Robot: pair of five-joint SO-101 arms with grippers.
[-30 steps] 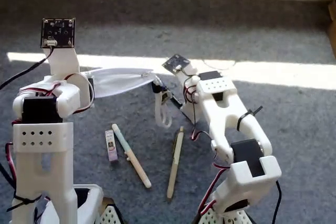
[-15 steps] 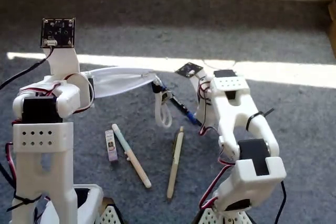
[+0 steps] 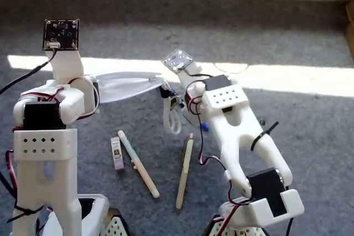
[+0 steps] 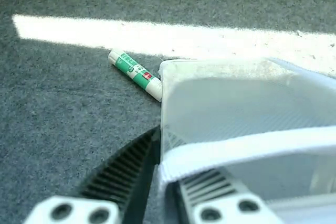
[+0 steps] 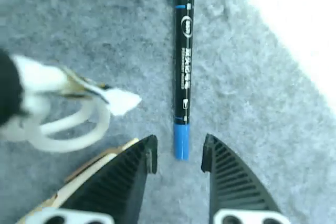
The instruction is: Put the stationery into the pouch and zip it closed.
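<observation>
Fingers of the right gripper (image 5: pixel 179 149) stand a narrow way apart and empty. They straddle the near tip of the blue marker (image 5: pixel 184 77), which lies flat near the middle of the carpet (image 3: pixel 310 125). I judge the hold risky: closing on the very end of a smooth round barrel could squirt it forward, or let it pivot and droop on a lift. The white loop strap (image 5: pixel 68 124) just beside could snag a finger.

The left gripper (image 4: pixel 163 177) is clamped on the rim of the pouch (image 4: pixel 236 108). Its limp mesh sags, so the mouth may lie too flat to take a long pen.

- **Marker:** glossy hard plastic, black with blue ends.
- **Carpet:** short grey pile.
- **Pouch:** translucent white weave with a stiffer band.
</observation>
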